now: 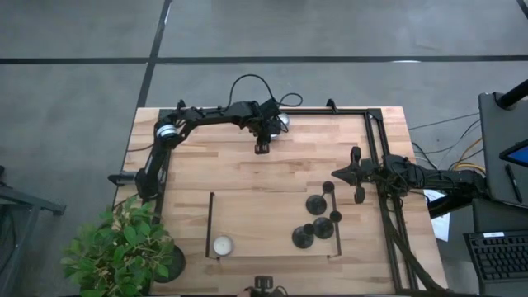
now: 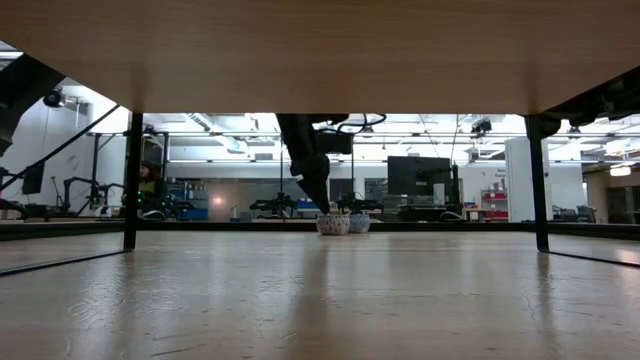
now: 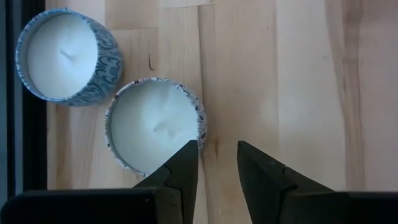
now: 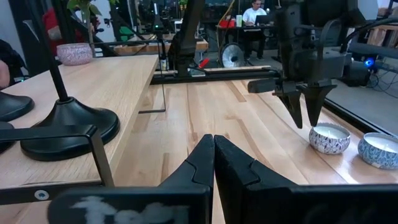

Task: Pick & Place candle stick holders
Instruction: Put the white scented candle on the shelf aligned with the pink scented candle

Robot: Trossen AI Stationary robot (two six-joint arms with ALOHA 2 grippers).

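Observation:
Three black candle stick holders (image 1: 316, 204), (image 1: 323, 227), (image 1: 303, 238) stand on their round bases at the table's near right. The holders show in the right wrist view. My left gripper (image 1: 262, 147) is open and empty at the far middle. It points down just above the table, next to two white candles in patterned cups (image 3: 155, 124), (image 3: 67, 55). It also shows in the right wrist view (image 4: 305, 121) and the low view (image 2: 325, 205). My right gripper (image 4: 213, 144) is shut and empty at the right, a little beyond the holders.
A white tealight (image 1: 222, 245) sits at the near left. Thin black rails (image 1: 210, 223), (image 1: 373, 157) frame the work area. A potted plant (image 1: 120, 252) stands at the near left corner. Bare wood lies in the table's middle. People sit in the room beyond.

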